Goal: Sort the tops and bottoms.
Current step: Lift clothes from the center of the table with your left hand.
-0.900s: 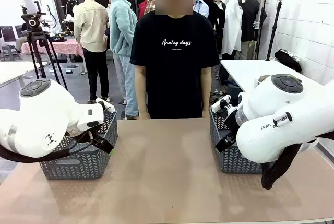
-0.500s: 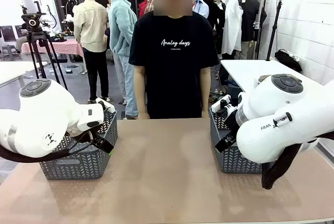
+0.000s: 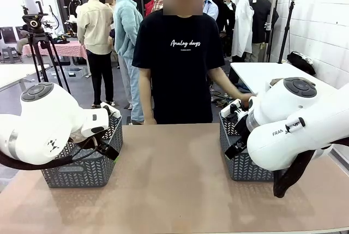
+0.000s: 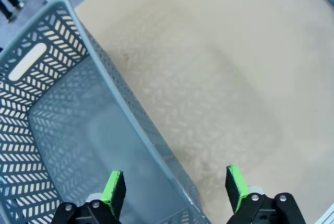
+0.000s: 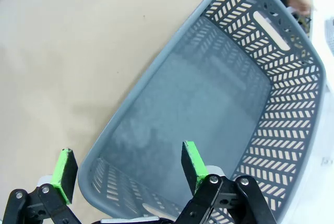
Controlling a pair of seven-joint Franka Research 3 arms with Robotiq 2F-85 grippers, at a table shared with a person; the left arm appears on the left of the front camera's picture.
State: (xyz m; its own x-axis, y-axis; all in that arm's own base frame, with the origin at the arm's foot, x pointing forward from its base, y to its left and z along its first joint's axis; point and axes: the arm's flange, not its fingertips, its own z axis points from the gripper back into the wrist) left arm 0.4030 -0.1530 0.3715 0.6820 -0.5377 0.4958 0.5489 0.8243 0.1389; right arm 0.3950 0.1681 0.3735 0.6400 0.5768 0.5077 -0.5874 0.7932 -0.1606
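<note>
Progress is judged nil: nothing has been sorted yet. Both pairs of green-padded fingers are spread wide and empty. The left gripper [image 4: 175, 185] is held astride the rim of the left basket [image 4: 57, 36], the right gripper [image 5: 129, 171] likewise over the right basket [image 5: 292, 130]. Bare floors are seen in both baskets. Across the table [image 3: 174, 174], the person's arm [image 3: 226, 84] is stretched sideways. Where the tops and bottoms lie cannot be told.

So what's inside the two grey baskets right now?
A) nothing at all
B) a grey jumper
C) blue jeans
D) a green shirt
A: the wrist views look down into the left basket and the right basket, and both have a bare grey floor with no clothes on it.
</note>
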